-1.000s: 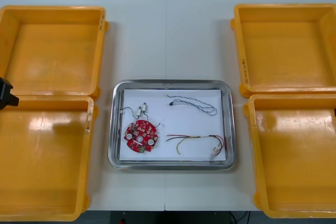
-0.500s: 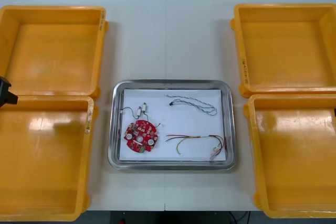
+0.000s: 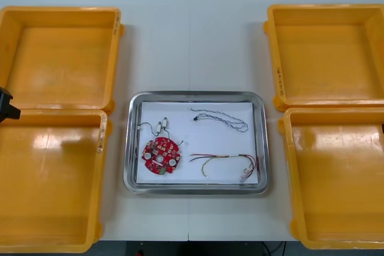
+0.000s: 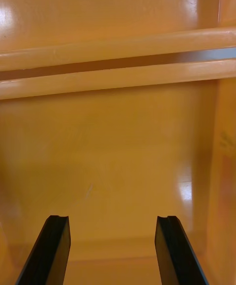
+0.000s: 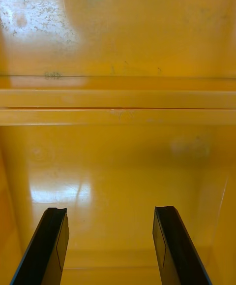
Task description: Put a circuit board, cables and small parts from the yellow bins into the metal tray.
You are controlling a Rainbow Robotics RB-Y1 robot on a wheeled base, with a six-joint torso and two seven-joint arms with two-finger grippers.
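The metal tray (image 3: 195,96), white inside, lies at the table's middle. In it sit a round red circuit board (image 3: 160,154), small metal parts (image 3: 161,126) with thin dark wires, a twisted cable (image 3: 219,119) and a red and yellow cable (image 3: 225,161). My left gripper (image 5: 110,211) is open over the bare floor of the near left yellow bin (image 5: 118,167). A black part of the left arm (image 3: 6,105) shows at the left edge of the front view. My right gripper (image 4: 113,218) stands open over the bare floor of the near right yellow bin (image 4: 118,157).
All the yellow bins look bare inside: far left (image 3: 60,58), near left (image 3: 51,184), far right (image 3: 327,55) and near right (image 3: 339,178). White table (image 3: 192,40) lies between the bin pairs, beyond the tray.
The black part of the left arm has slipped slightly farther out past the left edge. Nothing in the tray has moved.
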